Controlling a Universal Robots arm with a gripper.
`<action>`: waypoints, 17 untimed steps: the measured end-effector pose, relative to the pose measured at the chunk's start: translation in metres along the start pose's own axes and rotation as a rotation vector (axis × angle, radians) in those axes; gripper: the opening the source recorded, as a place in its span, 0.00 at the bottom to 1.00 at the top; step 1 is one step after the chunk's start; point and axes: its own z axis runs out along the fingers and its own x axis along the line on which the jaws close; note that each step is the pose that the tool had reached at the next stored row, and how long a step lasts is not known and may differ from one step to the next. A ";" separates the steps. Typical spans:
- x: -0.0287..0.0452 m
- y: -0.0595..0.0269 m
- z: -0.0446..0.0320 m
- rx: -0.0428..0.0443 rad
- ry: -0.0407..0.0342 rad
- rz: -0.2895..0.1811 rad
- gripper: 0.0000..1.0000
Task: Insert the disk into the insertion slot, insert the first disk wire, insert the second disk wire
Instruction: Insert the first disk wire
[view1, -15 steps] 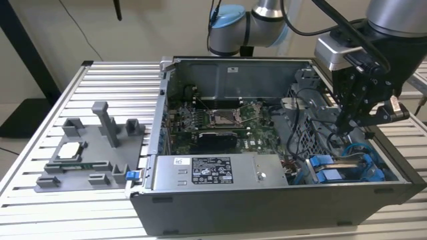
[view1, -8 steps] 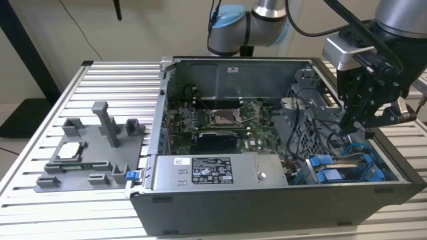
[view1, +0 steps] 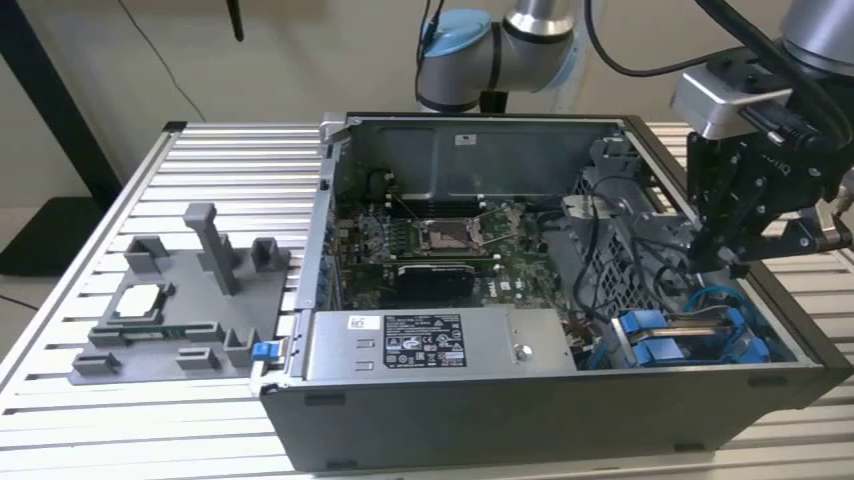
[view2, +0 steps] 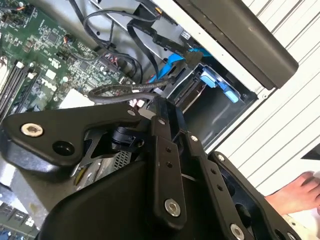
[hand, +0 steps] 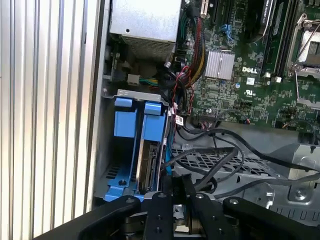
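Disk (hand: 149, 165) sits in the insertion slot (hand: 112, 172). It is probably stiff and fragile, best gripped by its blue frame. Gripper (hand: 178, 182) jaws look together.

Wall: plain beige wall (view1: 134, 60)
Table: ribbed aluminium table (view1: 120, 420)
Exterior view's left: black post (view1: 60, 110) above a dark floor base (view1: 40, 235)
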 end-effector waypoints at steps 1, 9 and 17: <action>0.0008 -0.0014 0.0000 -0.0070 -0.0002 0.000 0.00; 0.0095 -0.0098 0.0006 -0.0536 -0.0036 0.003 0.00; 0.0155 -0.0100 0.0037 -0.0577 -0.0031 0.028 0.00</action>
